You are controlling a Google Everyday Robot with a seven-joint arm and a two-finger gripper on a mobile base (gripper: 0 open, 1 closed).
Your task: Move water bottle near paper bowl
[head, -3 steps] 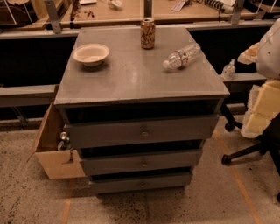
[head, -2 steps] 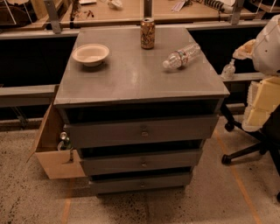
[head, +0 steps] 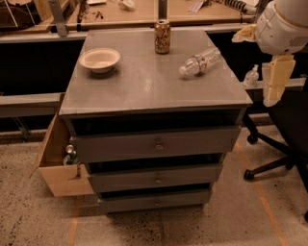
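The water bottle (head: 199, 61) lies on its side at the back right of the grey cabinet top (head: 154, 91), with its white cap pointing front-left. The paper bowl (head: 99, 59) sits upright at the back left of the same top, well apart from the bottle. My gripper (head: 275, 81) hangs at the end of the white arm (head: 284, 24) off the cabinet's right edge, to the right of the bottle and not touching it. It holds nothing that I can see.
A tall orange-patterned can (head: 162, 36) stands at the back centre, between bowl and bottle. The cabinet has three drawers (head: 156, 143). An open cardboard box (head: 55, 166) sits at its left and an office chair base (head: 269, 161) at its right. A workbench (head: 125, 12) runs behind.
My arm and gripper have shifted back and slightly left at the right side. The bottle, bowl and can have not moved.
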